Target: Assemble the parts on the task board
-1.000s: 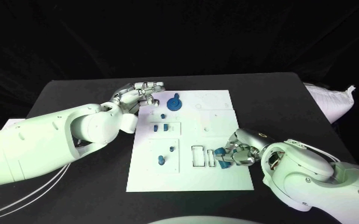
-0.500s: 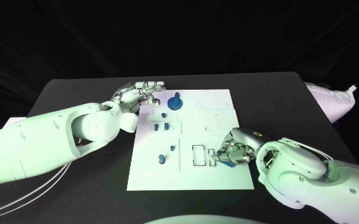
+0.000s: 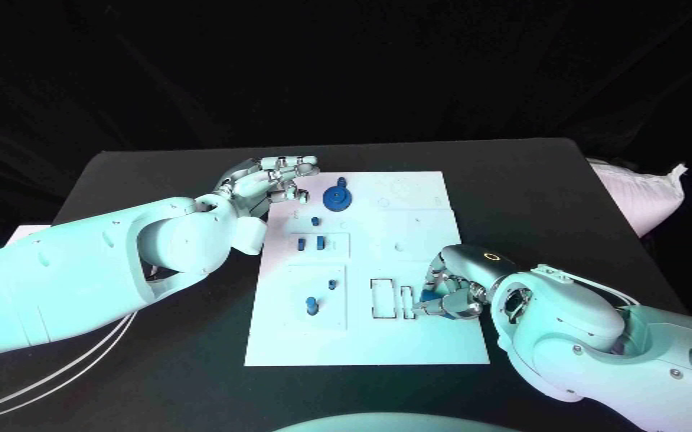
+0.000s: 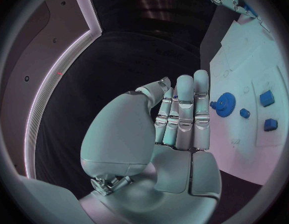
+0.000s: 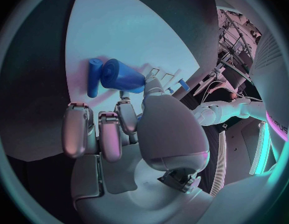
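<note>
- Step in hand, as I judge it: placing a blue part; right hand point(image 3: 450, 297) sits at the near right of the task board point(image 3: 418, 347), just right of the small rectangular slots point(image 3: 382, 298).
- Right wrist view: thumb and a finger pinch a blue cylinder part point(image 5: 121, 77), other fingers point(image 5: 77, 134) loosely curled; a second blue bar part point(image 5: 94, 76) lies on the board touching or just beside the cylinder, cannot tell which.
- Head view: the held part shows as a small blue patch point(image 3: 428, 302) at the fingertips.
- Next move likely calls for lining the cylinder up over its seat and lowering it straight; which slot is meant, cannot tell.
- Left hand point(image 3: 271, 179) hovers near the far left corner of the board, fingers straight and pressed together, holding nothing.
- Around: blue gear point(image 3: 338, 198) at far left of the board, near the left hand; small blue parts point(image 3: 309, 245) mid left; two more point(image 3: 312, 304) near left.
- In the way: the bar part next to the cylinder could get nudged; the right hand's own fingers partly hide the held part from the head view.
- Black surface point(image 3: 159, 177) around the board; a white bag point(image 3: 639, 197) at far right, well apart.
</note>
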`<state>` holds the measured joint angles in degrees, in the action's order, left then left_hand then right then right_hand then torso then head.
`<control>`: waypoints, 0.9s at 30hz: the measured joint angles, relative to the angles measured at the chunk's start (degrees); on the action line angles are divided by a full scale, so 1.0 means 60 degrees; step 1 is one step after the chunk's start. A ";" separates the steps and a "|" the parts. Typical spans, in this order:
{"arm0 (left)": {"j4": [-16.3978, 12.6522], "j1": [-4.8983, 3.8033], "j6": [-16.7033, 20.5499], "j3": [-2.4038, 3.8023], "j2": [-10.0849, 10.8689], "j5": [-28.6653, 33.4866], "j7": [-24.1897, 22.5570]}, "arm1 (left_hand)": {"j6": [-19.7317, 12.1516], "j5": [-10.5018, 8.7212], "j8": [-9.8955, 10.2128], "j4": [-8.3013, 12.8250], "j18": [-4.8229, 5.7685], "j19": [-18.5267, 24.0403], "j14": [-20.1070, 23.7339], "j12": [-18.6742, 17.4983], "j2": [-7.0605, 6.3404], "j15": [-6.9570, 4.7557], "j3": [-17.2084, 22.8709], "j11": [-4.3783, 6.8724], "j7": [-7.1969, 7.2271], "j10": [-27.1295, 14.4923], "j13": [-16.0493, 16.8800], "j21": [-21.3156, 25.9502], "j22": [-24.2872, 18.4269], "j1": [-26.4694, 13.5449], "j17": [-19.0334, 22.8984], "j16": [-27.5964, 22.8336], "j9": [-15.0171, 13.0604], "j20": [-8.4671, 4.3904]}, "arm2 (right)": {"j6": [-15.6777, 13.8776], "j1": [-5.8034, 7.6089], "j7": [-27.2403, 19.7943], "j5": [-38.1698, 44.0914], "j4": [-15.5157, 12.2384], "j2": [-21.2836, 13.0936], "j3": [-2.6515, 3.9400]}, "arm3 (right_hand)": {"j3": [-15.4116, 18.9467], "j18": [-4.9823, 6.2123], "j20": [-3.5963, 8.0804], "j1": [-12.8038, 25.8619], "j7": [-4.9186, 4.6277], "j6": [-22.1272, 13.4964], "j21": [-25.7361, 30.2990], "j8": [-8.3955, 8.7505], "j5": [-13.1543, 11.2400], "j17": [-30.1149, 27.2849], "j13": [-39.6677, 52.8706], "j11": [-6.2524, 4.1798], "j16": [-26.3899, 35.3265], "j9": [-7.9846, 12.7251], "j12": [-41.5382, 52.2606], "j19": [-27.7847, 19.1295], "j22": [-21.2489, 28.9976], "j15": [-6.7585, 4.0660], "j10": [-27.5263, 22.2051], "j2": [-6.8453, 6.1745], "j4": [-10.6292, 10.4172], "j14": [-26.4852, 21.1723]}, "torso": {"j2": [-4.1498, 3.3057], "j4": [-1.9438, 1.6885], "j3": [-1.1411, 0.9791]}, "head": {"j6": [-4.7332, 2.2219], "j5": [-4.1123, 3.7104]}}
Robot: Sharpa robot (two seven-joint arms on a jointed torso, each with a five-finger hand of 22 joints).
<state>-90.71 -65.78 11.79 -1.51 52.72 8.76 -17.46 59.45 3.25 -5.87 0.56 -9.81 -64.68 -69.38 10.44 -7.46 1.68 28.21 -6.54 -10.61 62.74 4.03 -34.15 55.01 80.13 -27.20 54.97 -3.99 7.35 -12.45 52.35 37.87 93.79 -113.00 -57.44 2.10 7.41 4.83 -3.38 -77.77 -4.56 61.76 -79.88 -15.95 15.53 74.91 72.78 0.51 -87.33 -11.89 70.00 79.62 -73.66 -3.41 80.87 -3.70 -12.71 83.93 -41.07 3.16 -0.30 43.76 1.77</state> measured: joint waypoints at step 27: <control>0.0008 0.0008 -0.0029 -0.0001 -0.0005 -0.0017 0.0044 | 0.0000 0.0000 0.0000 -0.0028 0.0000 0.0000 0.0024 0.0000 0.0037 -0.0024 -0.0027 -0.0033 0.0000 -0.0034 -0.0009 0.0000 -0.0010 -0.0037 0.0022 0.0000 0.0008 0.0000 | -0.0284 -0.0051 -0.0036 0.0608 0.0045 -0.0133 -0.0043 | 0.0630 0.0000 -0.0001 0.1233 -0.0196 -0.0613 0.0000 0.0227 -0.0943 -0.0002 -0.0375 0.0104 -0.0036 -0.0244 -0.0694 -0.0001 0.0004 0.0075 -0.0174 -0.0330 -0.0656 -0.0002 | -0.0011 0.0015 -0.0007 | -0.0007 -0.0004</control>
<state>-90.66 -65.73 11.62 -1.52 52.69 8.66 -17.20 59.45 3.25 -5.87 0.39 -9.81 -64.68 -69.23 10.44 -7.24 1.54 28.05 -6.74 -10.62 62.54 3.97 -34.16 54.95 79.90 -27.07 54.97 -3.94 7.35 -14.16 52.04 37.65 97.44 -112.73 -58.23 1.84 11.19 4.83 -3.38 -70.37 -5.74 58.08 -79.88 -14.59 9.87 74.90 70.53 1.13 -87.55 -13.36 65.84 79.62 -73.64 -2.96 79.83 -5.69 -16.65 83.92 -41.14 3.25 -0.34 43.72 1.75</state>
